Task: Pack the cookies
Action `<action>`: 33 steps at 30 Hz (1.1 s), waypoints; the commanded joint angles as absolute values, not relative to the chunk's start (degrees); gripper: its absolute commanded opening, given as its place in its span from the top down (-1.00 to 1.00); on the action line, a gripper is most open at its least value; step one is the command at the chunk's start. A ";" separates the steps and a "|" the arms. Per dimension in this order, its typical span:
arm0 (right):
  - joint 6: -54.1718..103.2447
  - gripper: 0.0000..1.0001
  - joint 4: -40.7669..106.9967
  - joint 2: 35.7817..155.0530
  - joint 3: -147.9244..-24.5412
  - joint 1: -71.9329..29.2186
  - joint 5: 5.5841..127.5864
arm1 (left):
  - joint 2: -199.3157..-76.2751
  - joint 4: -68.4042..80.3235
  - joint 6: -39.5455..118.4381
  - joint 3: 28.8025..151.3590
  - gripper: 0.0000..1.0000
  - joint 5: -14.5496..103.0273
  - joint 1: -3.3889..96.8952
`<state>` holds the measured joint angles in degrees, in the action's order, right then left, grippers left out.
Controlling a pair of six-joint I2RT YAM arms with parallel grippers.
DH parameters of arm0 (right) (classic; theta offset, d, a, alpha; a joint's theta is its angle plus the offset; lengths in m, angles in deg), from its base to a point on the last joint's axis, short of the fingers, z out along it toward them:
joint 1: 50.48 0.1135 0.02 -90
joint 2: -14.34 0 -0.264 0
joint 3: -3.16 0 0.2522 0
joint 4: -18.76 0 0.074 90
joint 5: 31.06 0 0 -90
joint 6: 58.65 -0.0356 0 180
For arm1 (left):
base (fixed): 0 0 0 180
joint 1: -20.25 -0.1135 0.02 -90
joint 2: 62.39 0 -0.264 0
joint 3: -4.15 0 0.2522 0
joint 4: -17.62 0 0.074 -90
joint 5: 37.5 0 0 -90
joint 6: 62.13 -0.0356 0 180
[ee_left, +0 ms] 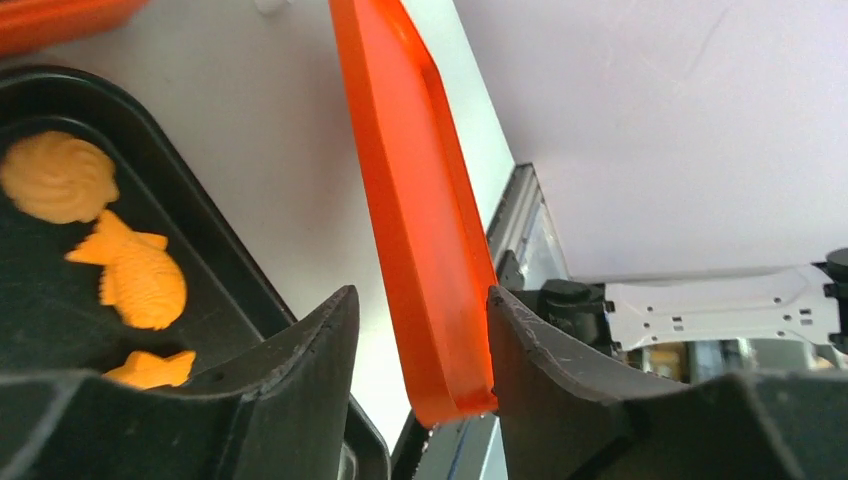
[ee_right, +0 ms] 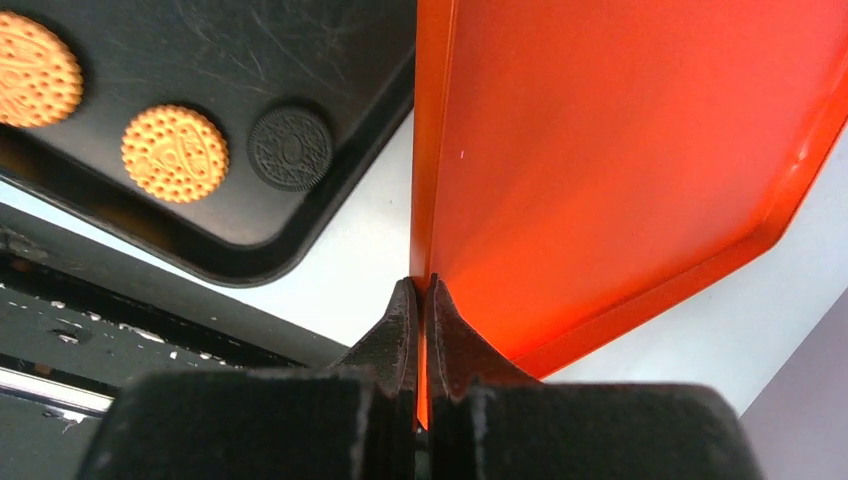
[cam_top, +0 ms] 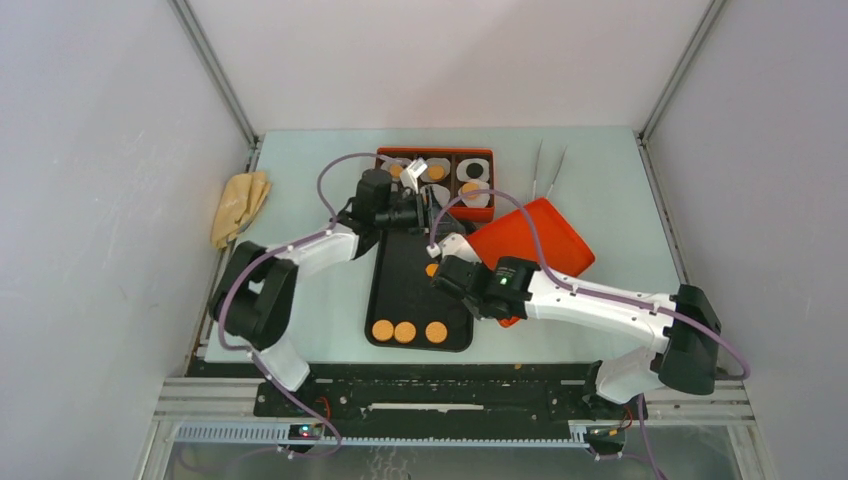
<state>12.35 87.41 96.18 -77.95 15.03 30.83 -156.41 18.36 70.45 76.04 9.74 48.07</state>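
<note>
Several round orange cookies [cam_top: 405,331] lie on the black tray [cam_top: 400,262]; the right wrist view shows two orange ones [ee_right: 175,153] and a dark one [ee_right: 290,148]. The orange compartment box [cam_top: 484,152] at the back holds paper cups with cookies [cam_top: 436,173]. My right gripper [cam_top: 447,250] [ee_right: 420,285] is shut on the rim of the orange lid [cam_top: 530,240] [ee_right: 620,150] and holds it tilted. My left gripper [cam_top: 428,205] [ee_left: 421,292] is open, and the lid's edge [ee_left: 420,200] stands between its fingers, close to the right one. Fish-shaped [ee_left: 135,275] and swirl [ee_left: 55,178] cookies show in the left wrist view.
Metal tweezers [cam_top: 548,170] lie at the back right of the box. A yellow cloth [cam_top: 240,205] lies at the table's left edge. White walls enclose the table on three sides.
</note>
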 commanded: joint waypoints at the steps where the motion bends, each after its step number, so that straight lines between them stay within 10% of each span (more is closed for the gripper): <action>1: 18.57 1.00 86.06 98.45 -82.45 17.27 24.44 | -161.39 32.07 79.08 73.78 -0.11 -1.44 47.76; 11: 22.08 1.00 82.28 99.84 -83.55 17.62 25.65 | -167.09 50.37 91.01 70.55 -0.12 -6.00 47.85; 16: 22.67 1.00 81.19 100.46 -84.44 16.88 24.88 | -173.57 85.11 115.76 67.93 0.38 -7.93 47.86; 25: 21.30 0.99 81.27 100.10 -86.12 16.84 20.14 | -178.89 86.98 118.78 66.37 0.94 -6.56 48.03; 33: 19.55 -0.21 82.48 101.34 -86.16 22.88 4.18 | -174.44 82.03 118.85 66.60 1.00 -3.88 47.94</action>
